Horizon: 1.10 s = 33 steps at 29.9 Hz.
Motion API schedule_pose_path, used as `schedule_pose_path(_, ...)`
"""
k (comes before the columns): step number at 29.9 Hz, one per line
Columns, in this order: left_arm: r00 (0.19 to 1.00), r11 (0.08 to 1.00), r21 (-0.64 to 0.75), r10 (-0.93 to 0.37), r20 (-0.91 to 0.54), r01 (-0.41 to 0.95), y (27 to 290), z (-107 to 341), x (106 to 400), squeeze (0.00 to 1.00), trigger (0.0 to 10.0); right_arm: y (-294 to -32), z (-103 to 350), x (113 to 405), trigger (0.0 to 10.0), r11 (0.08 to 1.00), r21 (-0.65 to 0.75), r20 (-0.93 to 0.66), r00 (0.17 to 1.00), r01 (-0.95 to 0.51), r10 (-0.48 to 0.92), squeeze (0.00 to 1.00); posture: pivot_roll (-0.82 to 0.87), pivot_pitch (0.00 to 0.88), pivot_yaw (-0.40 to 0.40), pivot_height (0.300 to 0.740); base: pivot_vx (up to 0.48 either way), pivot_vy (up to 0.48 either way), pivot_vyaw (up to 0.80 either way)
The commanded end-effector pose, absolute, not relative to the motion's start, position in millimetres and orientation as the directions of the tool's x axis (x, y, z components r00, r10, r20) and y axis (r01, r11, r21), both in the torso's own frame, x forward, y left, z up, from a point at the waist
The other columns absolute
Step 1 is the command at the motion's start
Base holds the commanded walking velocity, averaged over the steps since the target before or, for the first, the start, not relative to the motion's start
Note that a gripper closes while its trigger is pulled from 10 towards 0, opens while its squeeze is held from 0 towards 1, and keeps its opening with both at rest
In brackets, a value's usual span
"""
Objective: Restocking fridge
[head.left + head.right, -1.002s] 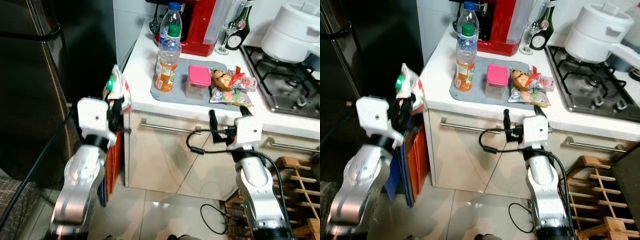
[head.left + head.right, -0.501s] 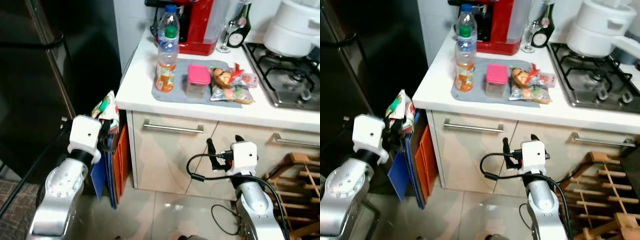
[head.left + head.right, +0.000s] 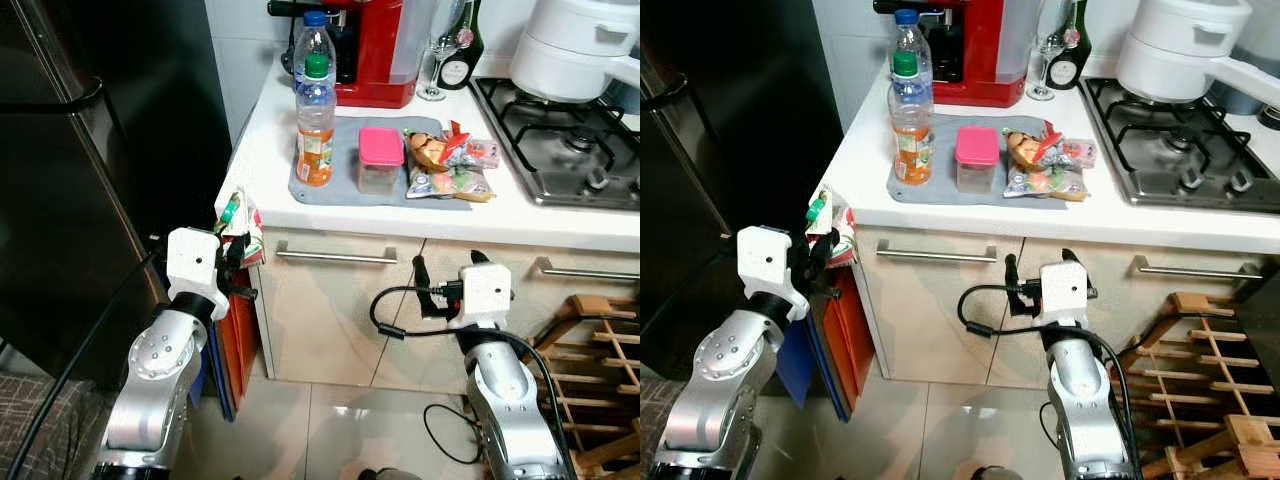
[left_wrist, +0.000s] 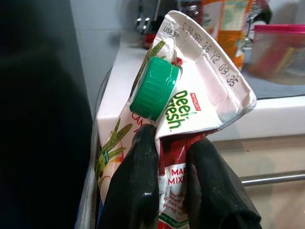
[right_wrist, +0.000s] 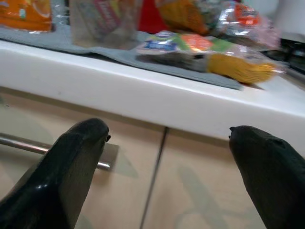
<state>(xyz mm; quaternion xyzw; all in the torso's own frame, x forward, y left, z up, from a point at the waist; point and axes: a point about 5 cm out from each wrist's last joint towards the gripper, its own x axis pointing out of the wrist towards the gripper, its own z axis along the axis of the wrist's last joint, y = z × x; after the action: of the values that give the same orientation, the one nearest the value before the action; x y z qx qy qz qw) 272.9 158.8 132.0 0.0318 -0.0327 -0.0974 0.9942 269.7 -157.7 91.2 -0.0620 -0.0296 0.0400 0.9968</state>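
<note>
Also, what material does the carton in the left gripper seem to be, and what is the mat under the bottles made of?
The carton looks like coated paperboard: creased, folded top, printed glossy faces, with a ridged green plastic cap. The left gripper pinches it. The grey mat looks soft and matte, perhaps fabric or silicone; I cannot tell which.

Juice carton [image 4: 190, 119] white with green cap, red and green print, held in black fingers [image 4: 133, 191]. Tabletop [image 3: 270, 170] white, grey mat [image 3: 345, 180]. Bottle [image 3: 314, 125] orange, green cap. Container [image 3: 380, 160] with pink lid. Red appliance [image 3: 375, 50]. Fridge [image 3: 70, 200] black, maybe dark steel.
</note>
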Motion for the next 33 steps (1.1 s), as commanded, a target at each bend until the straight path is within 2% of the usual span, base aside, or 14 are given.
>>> schedule_pose_path(1, 0.982, 0.984, 0.056, -0.174, 0.068, 0.170, 161.2, 132.7, 275.1, 0.00, 10.0, -153.1, 90.7, 271.5, 10.0, 0.986, -0.131, 0.055, 0.992, -0.103, 0.111, 0.00, -0.09, 0.000, -0.002, 0.740, -0.285, 0.000, 0.00)
schedule_pose_path(26, 0.981, 0.983, 0.069, -0.174, 0.084, 0.169, 160.4, 133.4, 281.7, 0.00, 10.0, -146.5, 90.5, 279.5, 10.0, 0.986, -0.111, 0.050, 0.991, -0.121, 0.127, 0.00, -0.09, 0.000, 0.000, 0.740, -0.283, 0.000, 0.00)
schedule_pose_path(33, 0.973, 0.976, 0.068, -0.213, 0.092, 0.208, 153.4, 133.3, 282.1, 0.00, 10.0, -147.6, 89.3, 278.0, 10.0, 0.986, -0.119, 0.045, 0.991, -0.120, 0.126, 0.00, -0.12, 0.000, 0.009, 0.740, -0.279, 0.000, 0.00)
